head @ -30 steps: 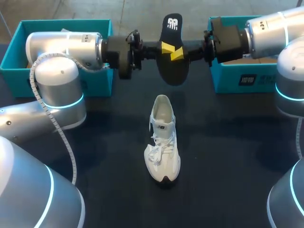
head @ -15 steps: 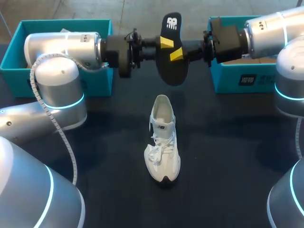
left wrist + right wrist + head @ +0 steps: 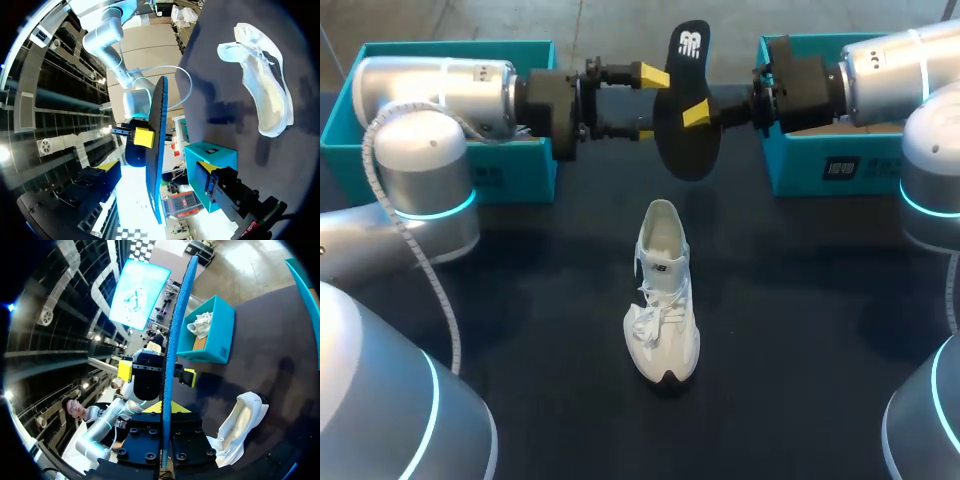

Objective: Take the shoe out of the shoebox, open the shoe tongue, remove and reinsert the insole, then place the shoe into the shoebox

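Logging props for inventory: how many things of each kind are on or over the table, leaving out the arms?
white shoe: 1
black insole: 1
teal boxes: 2
Total: 4

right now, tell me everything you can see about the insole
The insole is a thin foam-like piece, black on one face with a white logo near the heel end, blue along its edge. It hangs in the air nearly level, heel end pointing away, beyond the white shoe. The right gripper is shut on its middle. The left gripper is open, its fingers straddling the insole, seemingly without touching.
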`<state>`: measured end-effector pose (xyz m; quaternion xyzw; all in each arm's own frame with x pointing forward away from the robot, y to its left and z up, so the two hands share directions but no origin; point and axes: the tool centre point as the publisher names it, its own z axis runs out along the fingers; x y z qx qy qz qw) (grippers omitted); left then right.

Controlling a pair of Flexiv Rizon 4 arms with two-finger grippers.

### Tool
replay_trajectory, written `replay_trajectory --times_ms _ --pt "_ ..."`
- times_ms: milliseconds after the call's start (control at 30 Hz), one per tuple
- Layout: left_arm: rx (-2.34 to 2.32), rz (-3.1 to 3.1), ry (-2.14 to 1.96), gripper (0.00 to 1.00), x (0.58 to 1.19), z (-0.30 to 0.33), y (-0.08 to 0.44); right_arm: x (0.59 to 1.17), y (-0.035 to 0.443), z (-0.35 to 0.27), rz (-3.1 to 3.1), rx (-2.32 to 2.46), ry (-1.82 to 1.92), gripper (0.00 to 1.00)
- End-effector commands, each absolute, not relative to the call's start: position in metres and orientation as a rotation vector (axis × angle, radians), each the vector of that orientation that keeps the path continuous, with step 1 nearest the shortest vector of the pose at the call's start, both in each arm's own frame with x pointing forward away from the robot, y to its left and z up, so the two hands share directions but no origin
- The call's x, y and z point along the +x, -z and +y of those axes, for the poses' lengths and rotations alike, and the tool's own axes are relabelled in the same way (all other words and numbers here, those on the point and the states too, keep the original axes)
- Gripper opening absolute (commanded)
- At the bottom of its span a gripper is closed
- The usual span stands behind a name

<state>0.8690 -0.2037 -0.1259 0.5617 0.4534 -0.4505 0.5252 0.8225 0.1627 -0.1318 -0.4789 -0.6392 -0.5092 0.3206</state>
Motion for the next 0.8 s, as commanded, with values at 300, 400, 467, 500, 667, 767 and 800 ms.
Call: replay_trajectory --times_ms 300,400,467,500,667,767,800 --pt "1.298 1.262 1.228 1.00 0.877 -0.150 0.129 0.828 0.127 0.156 -1.887 -1.199 1.455 0.00" --pt "1.251 1.368 1.286 1.00 0.880 -0.145 0.132 0.831 0.121 0.158 -1.964 -1.099 1.618 0.00" --pt "1.219 1.447 1.328 1.00 0.881 -0.143 0.133 0.832 0.117 0.161 -2.025 -1.043 1.657 0.00" --pt "1.180 1.476 1.348 1.00 0.881 -0.142 0.134 0.832 0.115 0.162 -2.041 -1.007 1.686 0.00" --pt "1.034 1.647 1.463 1.00 0.882 -0.138 0.141 0.832 0.111 0.167 -2.091 -0.877 1.777 0.00" --pt "0.893 1.775 1.526 1.00 0.879 -0.132 0.156 0.829 0.109 0.171 -2.107 -0.758 1.839 0.00" --pt "0.871 1.809 1.541 1.00 0.878 -0.130 0.161 0.828 0.107 0.173 -2.109 -0.678 1.854 0.00"
